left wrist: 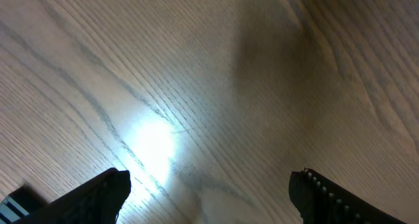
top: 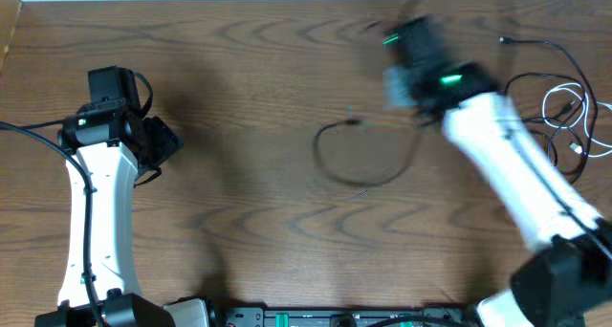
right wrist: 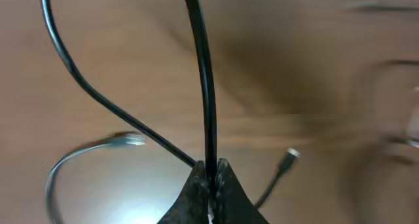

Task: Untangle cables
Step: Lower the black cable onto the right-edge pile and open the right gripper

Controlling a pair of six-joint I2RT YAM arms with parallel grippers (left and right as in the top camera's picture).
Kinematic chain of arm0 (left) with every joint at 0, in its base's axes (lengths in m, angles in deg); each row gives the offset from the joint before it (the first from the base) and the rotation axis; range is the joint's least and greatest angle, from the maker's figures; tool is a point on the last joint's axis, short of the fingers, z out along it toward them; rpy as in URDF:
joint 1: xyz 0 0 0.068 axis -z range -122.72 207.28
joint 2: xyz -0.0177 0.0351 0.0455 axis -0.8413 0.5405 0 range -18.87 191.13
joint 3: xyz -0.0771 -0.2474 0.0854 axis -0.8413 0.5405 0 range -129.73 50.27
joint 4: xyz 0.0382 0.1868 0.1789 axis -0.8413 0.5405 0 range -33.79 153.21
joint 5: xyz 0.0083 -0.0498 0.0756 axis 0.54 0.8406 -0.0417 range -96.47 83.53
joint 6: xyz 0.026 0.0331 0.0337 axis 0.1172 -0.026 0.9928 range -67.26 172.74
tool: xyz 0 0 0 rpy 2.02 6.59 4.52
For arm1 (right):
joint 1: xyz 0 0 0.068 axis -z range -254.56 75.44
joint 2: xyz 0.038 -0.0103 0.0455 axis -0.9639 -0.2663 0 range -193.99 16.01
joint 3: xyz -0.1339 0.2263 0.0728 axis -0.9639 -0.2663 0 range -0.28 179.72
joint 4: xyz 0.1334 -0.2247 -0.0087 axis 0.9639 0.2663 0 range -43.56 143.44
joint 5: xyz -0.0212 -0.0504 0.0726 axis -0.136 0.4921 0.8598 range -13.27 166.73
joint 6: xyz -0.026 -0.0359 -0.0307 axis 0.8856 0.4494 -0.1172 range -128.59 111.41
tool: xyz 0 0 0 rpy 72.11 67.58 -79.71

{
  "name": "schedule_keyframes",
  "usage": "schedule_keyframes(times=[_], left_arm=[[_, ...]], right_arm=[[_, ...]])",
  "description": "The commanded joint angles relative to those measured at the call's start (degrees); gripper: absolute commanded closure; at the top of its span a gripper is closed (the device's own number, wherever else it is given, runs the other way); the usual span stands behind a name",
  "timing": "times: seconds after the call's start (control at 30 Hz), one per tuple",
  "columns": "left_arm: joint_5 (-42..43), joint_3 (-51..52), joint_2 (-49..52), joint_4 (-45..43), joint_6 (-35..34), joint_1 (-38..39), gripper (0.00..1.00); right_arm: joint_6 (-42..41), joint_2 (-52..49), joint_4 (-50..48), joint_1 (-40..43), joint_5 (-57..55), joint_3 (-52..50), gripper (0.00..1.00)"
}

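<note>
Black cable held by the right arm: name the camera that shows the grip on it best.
Right wrist: the black cable runs straight into the shut fingers. Overhead shows its loop lying on the table, but the arm there is blurred. Left wrist shows no cable.

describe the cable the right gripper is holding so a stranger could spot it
Look at the middle of the wooden table, just left of the right arm. A thin black cable lies there in one open loop, one part pinched in the right gripper. Unlike the tangle of black and white cords at the right edge, it lies alone.
</note>
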Motion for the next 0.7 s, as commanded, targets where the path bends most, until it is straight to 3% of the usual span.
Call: schedule_keyframes(times=[0.0,0.13,0.33,0.47,0.57,0.67], left_arm=[[-0.2,-0.7,-0.7,0.2,-0.7,-0.2,0.17],[-0.2,-0.7,-0.7,0.2,-0.7,-0.2,0.17],[-0.2,-0.7,-0.7,0.2,-0.7,-0.2,0.17],[0.5,-0.7,-0.7,-1.3,0.3,0.2,0.13],[6.7,-0.7,-0.7,-6.6,7.0,2.8,0.11],[7.4,-0.7,-0.7,-12.6,14.2,10.0,0.10]], right_arm=[[2.8,2.4,-0.8,11.7,-3.3,0.8,0.99],[4.6,2.3,-8.2,29.4,1.7,0.8,0.99],[7.8,2.3,-10.3,43.0,6.1,0.8,0.99],[13.9,2.3,-9.8,45.4,8.8,0.6,0.99],[22.2,0.8,-7.4,45.4,13.8,0.6,0.99],[25.9,-1.3,-4.8,45.4,17.8,0.6,0.51]])
